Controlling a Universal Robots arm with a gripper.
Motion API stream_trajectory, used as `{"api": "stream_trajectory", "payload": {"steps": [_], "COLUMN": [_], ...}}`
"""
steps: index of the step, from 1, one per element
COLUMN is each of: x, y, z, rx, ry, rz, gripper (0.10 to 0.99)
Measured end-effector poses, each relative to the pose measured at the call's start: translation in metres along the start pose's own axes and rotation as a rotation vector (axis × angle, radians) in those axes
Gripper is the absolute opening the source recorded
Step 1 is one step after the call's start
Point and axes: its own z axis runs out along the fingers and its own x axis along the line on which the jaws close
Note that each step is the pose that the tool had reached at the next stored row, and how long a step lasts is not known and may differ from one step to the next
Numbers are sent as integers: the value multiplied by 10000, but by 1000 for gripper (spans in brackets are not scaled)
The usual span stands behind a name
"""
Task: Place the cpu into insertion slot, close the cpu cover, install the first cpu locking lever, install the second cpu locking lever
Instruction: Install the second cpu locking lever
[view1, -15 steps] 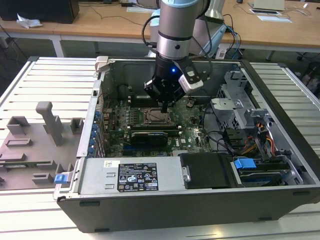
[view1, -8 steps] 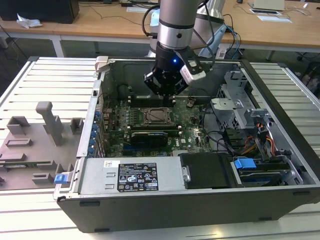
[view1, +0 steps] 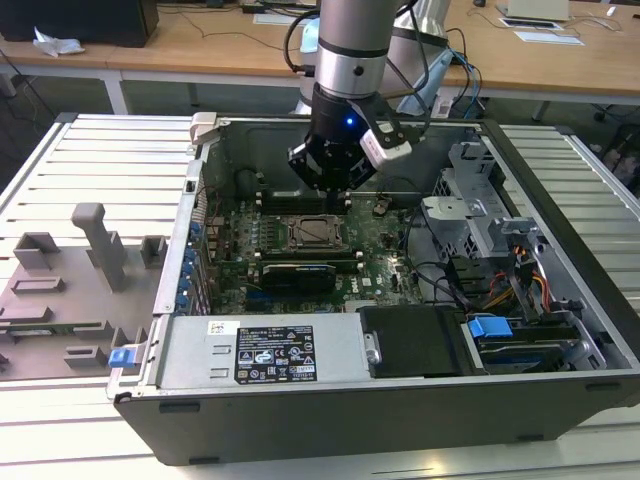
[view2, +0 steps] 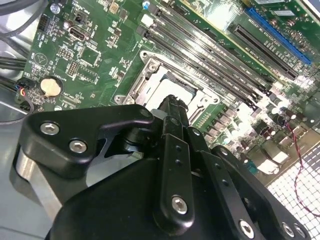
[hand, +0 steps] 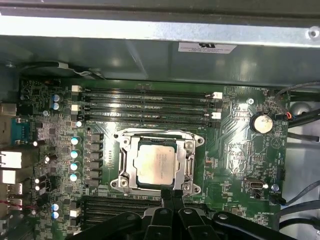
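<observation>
Cpu (hand: 156, 163) seated flat in the insertion slot (hand: 126, 167) at the middle of the green motherboard (hand: 235, 150), silver top showing through the window of the cpu cover (hand: 189, 162), which lies down over it. Placement and cover steps judged done; lever work in hand. Gripper (hand: 170, 194) poised just above the socket's near edge, fingers pressed together, nothing held. Next move likely calls for a fine descent onto a thin lever beside the frame, without scraping the memory slots (hand: 145, 102).
</observation>
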Motion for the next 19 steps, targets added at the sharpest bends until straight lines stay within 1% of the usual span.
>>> {"api": "stream_trajectory", "payload": {"steps": [1,2,3,4,6,7,8,9,10,11,12,13,17,19], "x": [4,7,10,16,29,34,52,67,83,104,124,131,162,225], "y": [-51,-88,-117,-187,-266,-292,-346,-379,-425,-504,-558,-569,-589,-600], "z": [17,25,32,48,66,71,81,84,91,116,143,156,221,280], "rx": [-138,-221,-276,-403,-586,-647,-905,-1177,-1523,-1707,-1828,-1865,-1938,-1976], "ry": [-7,-12,-14,-21,-31,-33,-47,-60,-77,-87,-93,-95,-98,-99], "rz": [-4,-6,-7,-12,-17,-19,-27,-35,-45,-51,-53,-55,-57,-59], "gripper": [106,106,106,106,106,106,106,106,106,106,106,106,106,106]}}
